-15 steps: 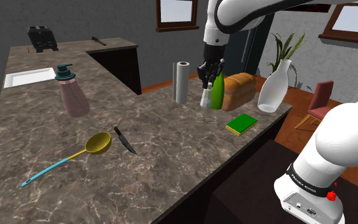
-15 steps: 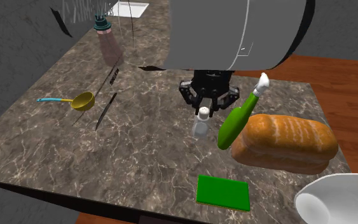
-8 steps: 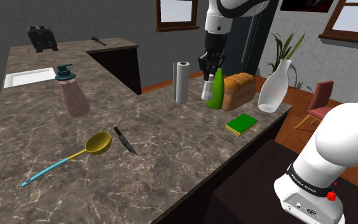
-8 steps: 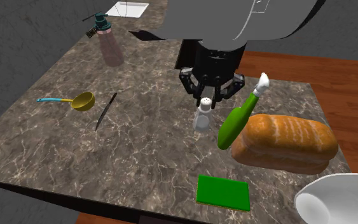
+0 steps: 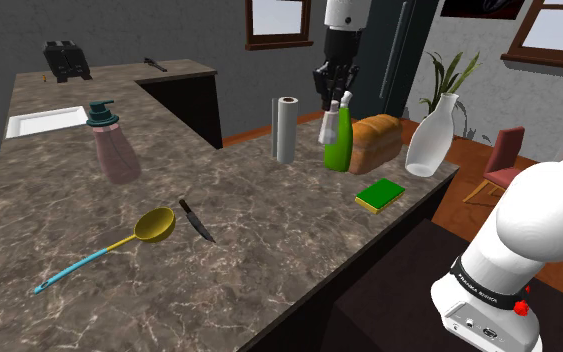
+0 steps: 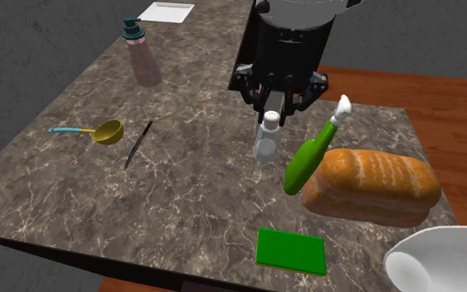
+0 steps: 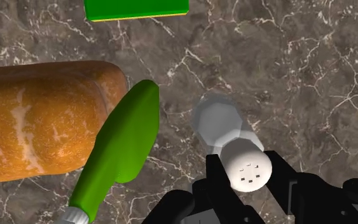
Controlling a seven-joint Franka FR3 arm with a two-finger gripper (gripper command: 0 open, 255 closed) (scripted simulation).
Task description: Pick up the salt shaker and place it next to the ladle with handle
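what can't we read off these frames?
Green bottle: shoulder view, partly hidden behind the white salt shaker.
White vase: second exterior view, cut off by the bottom and right edges.
Small dark item on the far corner of the marbled counter: shoulder view, too small to identify.

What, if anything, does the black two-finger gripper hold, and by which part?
The small white salt shaker, clasped at its perforated cap between the fingers of the gripper.
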